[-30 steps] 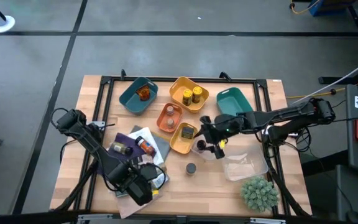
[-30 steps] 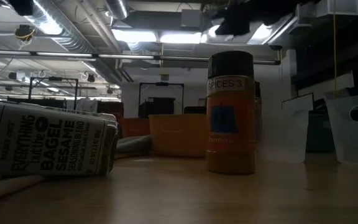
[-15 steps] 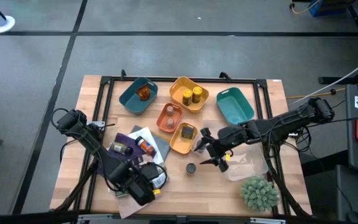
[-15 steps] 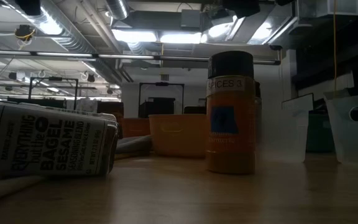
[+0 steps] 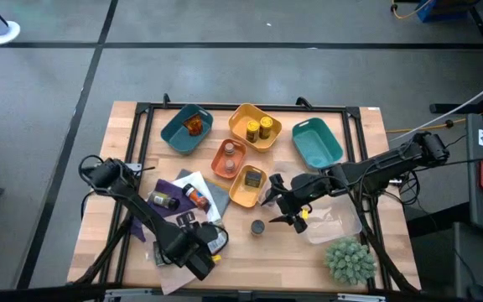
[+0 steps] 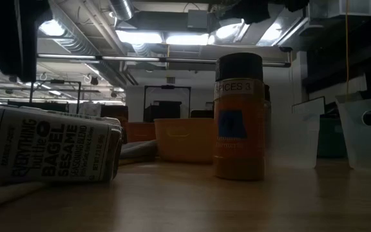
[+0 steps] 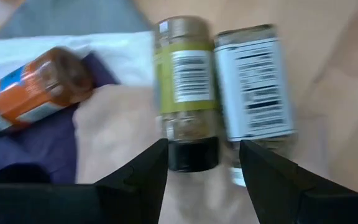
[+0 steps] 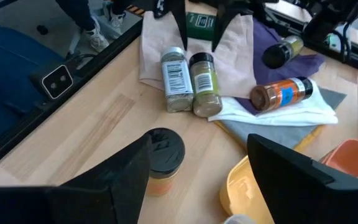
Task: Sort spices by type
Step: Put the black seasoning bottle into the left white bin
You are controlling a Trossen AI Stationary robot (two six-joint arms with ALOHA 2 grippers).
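A dark-lidded orange spice jar [image 6: 239, 116] stands upright on the bare wood of the desk [image 5: 367, 252], just in front of the small yellow tray [image 5: 247, 185]; its label reads "SPICES 3" in the low view, while from overhead only its round dark cap shows. The right gripper [image 5: 284, 209] hangs just beside this jar, fingers spread and holding nothing; its wrist view shows the jar's lid between the two dark fingers [image 8: 294, 174].

Nearer the left front of the desk, three jars lie on their sides on a heap of cloths [image 8: 241, 68]: a green herb jar [image 7: 184, 87] with a black lid, a clear white-labelled jar [image 7: 253, 81] touching it side by side, and an orange-labelled jar [image 7: 33, 87] apart from them. Both wrist views show their barcodes. The left gripper [image 7: 201, 165] is above the herb jar's lid, fingers apart and empty. The low view reads "EVERYTHING BUT THE BAGEL SESAME" on the white-labelled jar.
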